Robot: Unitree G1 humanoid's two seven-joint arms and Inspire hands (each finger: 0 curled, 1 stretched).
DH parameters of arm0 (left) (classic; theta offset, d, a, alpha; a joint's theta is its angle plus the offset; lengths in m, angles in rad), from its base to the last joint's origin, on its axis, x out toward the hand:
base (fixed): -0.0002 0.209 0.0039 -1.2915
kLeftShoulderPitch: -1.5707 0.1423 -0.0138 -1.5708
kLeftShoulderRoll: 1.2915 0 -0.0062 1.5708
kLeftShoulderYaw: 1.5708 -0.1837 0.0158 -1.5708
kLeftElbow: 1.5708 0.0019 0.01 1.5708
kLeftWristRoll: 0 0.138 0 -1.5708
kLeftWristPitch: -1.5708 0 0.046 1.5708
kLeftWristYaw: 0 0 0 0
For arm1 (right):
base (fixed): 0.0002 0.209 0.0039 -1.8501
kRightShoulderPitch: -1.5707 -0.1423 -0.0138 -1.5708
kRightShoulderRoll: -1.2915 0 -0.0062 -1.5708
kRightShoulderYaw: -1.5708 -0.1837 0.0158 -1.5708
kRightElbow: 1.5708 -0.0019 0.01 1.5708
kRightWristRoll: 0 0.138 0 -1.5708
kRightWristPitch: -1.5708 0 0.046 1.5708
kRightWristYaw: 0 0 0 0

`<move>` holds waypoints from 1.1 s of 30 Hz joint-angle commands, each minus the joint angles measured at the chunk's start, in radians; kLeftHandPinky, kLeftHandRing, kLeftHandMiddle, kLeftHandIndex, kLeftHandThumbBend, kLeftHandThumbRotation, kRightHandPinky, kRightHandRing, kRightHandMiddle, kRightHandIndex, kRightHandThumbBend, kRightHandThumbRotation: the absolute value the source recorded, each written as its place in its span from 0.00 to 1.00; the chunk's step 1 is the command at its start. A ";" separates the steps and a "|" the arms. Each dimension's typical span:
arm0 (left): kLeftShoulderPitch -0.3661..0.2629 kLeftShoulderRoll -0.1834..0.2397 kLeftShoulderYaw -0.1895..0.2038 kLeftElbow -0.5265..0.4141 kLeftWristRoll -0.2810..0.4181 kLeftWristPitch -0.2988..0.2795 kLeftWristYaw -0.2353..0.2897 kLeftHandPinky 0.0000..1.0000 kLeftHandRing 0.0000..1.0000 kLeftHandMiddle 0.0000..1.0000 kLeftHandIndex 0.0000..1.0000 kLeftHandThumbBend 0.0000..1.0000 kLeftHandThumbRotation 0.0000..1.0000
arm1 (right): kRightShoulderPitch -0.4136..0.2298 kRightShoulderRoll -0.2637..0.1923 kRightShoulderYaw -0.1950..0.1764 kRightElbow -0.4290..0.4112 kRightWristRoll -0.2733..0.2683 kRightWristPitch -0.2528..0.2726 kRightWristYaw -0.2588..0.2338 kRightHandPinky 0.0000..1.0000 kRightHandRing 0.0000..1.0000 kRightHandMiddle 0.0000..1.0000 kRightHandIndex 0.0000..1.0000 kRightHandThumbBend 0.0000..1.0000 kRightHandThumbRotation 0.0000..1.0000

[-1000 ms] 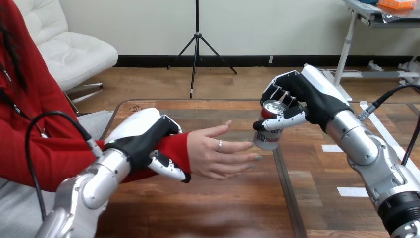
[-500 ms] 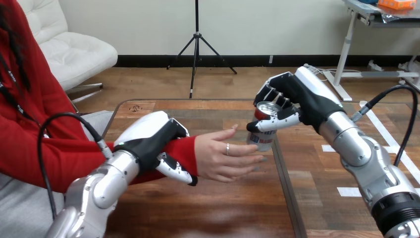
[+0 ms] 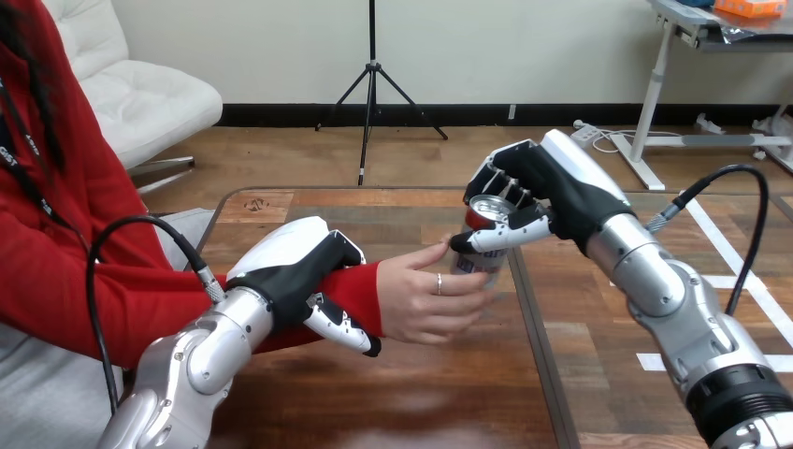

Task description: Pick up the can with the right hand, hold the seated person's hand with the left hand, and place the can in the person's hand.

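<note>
Two sets of fingers meet on the can (image 3: 475, 265). The right hand (image 3: 554, 192) grasps it from the view's right: its fingers (image 3: 506, 183) curl round the far side near the rim and its thumb lies across the near side just under the top. The person's hand (image 3: 421, 301) comes in from the view's left, its fingertips touching the lower body and its thumb against the can's side. From the robot's fingers, then, the receiving palm lies down and to the left, just beside the can, and the handover turns on that gap being all but closed. The can's long axis stands close to upright, leaning slightly, with its silver top facing up and a red, white and dark label on its body. It is clear of the table (image 3: 402, 393), held above the middle of it. The left hand (image 3: 297, 267) is clasped over the person's red-sleeved wrist (image 3: 363, 285), thumb curled underneath, steadying the arm. By my reading, the next step calls for the right hand to loosen its fingers only once the person's fingers have wrapped the can; letting go too soon could tip it.
</note>
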 commanded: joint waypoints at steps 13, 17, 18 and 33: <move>-0.218 -0.128 -0.041 -0.041 -0.023 -0.080 0.058 0.20 0.26 0.34 0.35 0.72 0.00 | -0.230 0.031 0.003 -0.132 -0.001 0.013 -0.004 0.33 0.36 0.43 0.44 0.72 0.00; -0.219 -0.132 -0.039 -0.039 -0.027 -0.082 0.056 0.19 0.26 0.34 0.35 0.72 0.00 | -0.229 0.033 0.005 -0.132 0.001 0.011 -0.001 0.33 0.36 0.43 0.44 0.72 0.00; -0.219 -0.133 -0.039 -0.038 -0.028 -0.082 0.056 0.19 0.26 0.34 0.35 0.72 0.00 | -0.229 0.033 0.006 -0.131 0.001 0.008 -0.001 0.33 0.36 0.43 0.44 0.71 0.00; -0.236 -0.138 -0.030 -0.047 -0.027 -0.062 0.050 0.20 0.26 0.35 0.36 0.71 0.00 | -0.219 0.037 0.009 -0.127 0.004 -0.008 0.006 0.33 0.36 0.44 0.44 0.72 0.00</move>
